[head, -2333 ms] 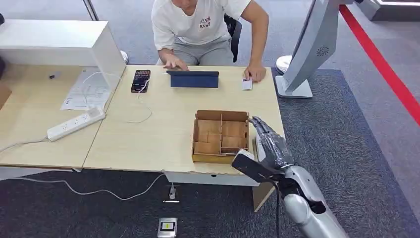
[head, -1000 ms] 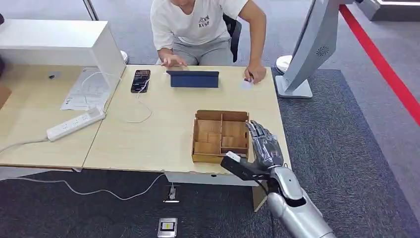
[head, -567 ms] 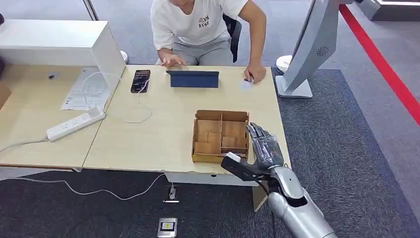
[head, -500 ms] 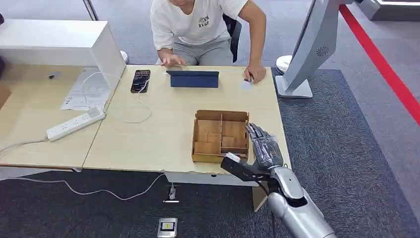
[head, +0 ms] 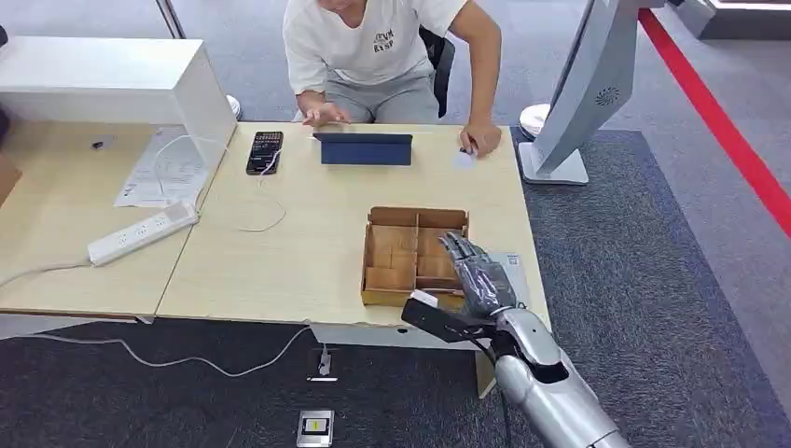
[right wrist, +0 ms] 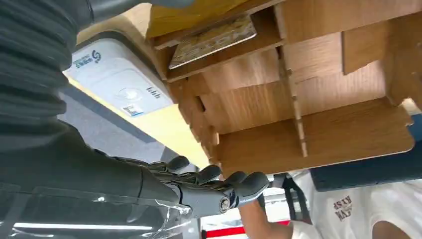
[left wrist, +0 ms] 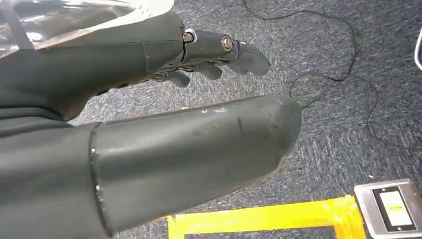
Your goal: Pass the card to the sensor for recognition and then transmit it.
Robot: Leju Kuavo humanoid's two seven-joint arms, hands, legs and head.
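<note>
One right hand (head: 474, 276) open, over wooden box (head: 396, 254)

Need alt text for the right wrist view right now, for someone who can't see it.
The robot's right hand, fingers apart and holding nothing, hovers by a wooden divided box with a card in one compartment; a white sensor pad lies beside the box.

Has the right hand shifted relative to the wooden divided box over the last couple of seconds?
Yes. The right hand has moved leftward, from beside the wooden box's right wall to over its near right compartments, uncovering the white sensor on the table.
</note>
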